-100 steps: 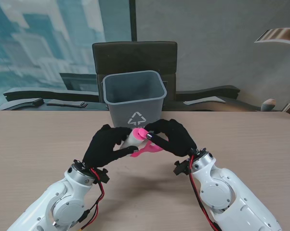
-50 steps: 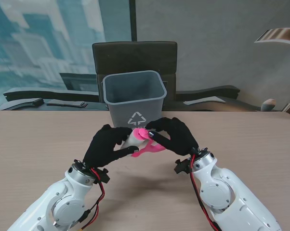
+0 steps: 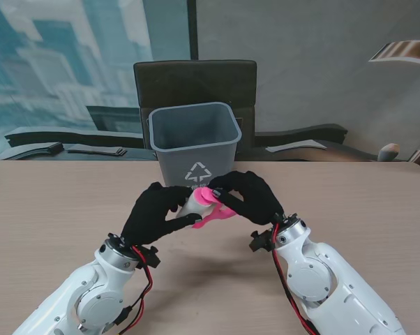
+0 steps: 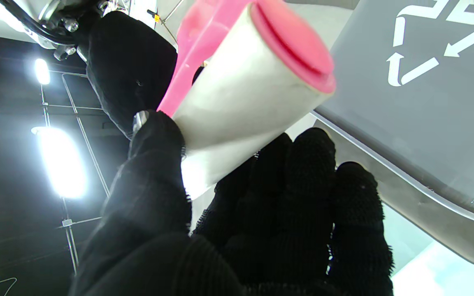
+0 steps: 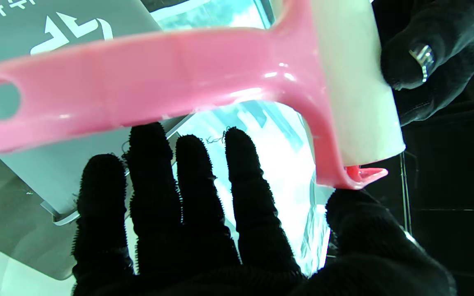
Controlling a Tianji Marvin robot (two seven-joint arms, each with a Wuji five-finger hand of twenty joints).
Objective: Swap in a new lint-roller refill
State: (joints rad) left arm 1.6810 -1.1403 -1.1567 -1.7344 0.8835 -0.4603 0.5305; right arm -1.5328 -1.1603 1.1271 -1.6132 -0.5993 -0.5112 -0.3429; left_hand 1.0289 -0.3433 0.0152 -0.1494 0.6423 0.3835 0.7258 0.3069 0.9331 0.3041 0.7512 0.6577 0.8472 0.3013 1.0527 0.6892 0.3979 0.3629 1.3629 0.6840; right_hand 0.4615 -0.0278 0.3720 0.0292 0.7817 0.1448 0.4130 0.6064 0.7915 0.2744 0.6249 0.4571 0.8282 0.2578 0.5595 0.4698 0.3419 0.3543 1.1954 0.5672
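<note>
1. Standing on the table [image 3: 49, 209], the grey recycling bin [image 3: 195, 143] sits just beyond both hands.
2. Left hand [image 3: 154, 213] grasps the white refill roll [image 4: 241, 102].
3. Right thumb touches the tip of the pink lint-roller frame [image 5: 159, 82], raised above the table before the bin.

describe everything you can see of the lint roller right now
The lint roller has a glossy pink plastic handle with a hanging hole at its end, and a white paper-like roll capped by a pink disc. It is held off the table in front of the grey recycling bin. The left hand grips the roll, thumb on one side and fingers on the other. The right hand is at the handle end, its thumb at the pink frame's tip, fingers spread behind the handle.
</note>
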